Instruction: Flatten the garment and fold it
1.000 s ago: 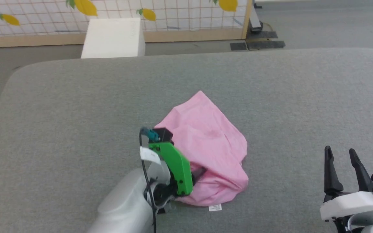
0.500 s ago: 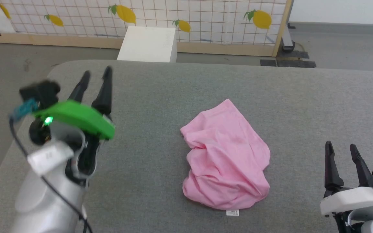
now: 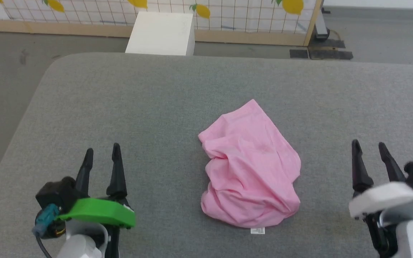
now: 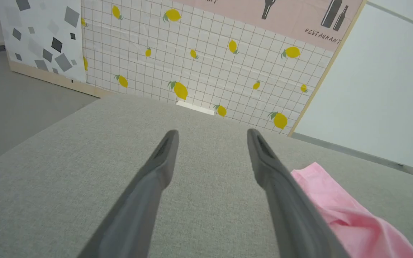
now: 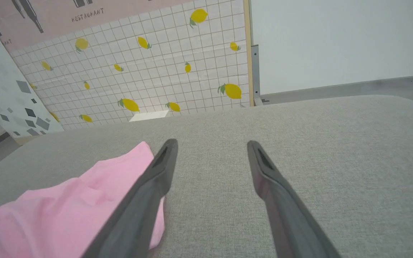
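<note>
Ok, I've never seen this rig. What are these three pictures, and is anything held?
It is a two-armed robot. The wide picture is from a camera on its head, looking down at a grey padded surface. Its left hand and right hand, each with two dark fingers, sit at the bottom corners. The other two are from wrist cameras looking along each hand's fingers. Between the hands lies a crumpled pink garment with a small white label. Both hands are open, holding nothing.

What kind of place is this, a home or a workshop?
Likely a staged test room: a wood-framed lemon-print panel, a poster reading RESTAURANT above it, and a grey cloth-covered table on grey floor.
</note>
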`<state>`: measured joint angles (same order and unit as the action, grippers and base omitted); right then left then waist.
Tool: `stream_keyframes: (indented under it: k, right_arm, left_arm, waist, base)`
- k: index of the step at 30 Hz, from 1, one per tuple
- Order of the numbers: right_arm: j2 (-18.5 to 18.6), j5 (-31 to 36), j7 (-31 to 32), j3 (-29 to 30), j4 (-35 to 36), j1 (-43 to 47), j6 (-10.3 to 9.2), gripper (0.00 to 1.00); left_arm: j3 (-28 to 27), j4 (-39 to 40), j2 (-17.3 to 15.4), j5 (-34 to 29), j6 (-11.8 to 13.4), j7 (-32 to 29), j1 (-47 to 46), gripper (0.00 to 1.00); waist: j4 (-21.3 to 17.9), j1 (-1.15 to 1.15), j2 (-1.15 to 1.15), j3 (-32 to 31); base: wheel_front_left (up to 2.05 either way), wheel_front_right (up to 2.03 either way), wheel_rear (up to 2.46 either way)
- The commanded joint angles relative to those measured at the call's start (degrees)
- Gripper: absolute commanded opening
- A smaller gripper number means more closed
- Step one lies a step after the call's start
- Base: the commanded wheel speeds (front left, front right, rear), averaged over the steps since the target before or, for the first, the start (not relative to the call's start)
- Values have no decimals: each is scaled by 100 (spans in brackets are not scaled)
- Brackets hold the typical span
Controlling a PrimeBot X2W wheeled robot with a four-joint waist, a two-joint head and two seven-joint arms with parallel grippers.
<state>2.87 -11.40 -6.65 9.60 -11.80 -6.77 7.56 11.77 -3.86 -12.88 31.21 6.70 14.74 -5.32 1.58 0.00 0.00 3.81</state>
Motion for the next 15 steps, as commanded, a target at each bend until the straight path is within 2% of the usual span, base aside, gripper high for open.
stream_keyframes:
  k: [1,4,8,11,15]
  right_arm:
    - [0,-70,236,-40,-102,-315,-8,100]
    - [0,81,839,-178,-325,-908,-8,100]
    - [6,397,2038,-732,-847,-1848,-8,100]
    - [185,605,3018,-1155,-1355,-2524,-8,100]
    - [474,876,3903,-1410,-1917,-3139,-8,100]
  left_arm:
    - [-76,73,64,-106,3,24,104,100]
    - [-126,118,179,-225,-52,24,155,100]
    - [-122,98,314,-383,-135,25,80,100]
    - [-65,68,420,-473,-236,25,-53,100]
    - [12,21,581,-563,-361,25,-256,100]
  waist:
    - [6,0,0,161]
    - [33,0,0,359]
    - [143,0,0,660]
    - [327,0,0,940]
    - [656,0,0,1256]
  base:
    - [0,0,0]
    - [0,0,0]
    - [0,0,0]
    - [0,0,0]
    - [0,0,0]
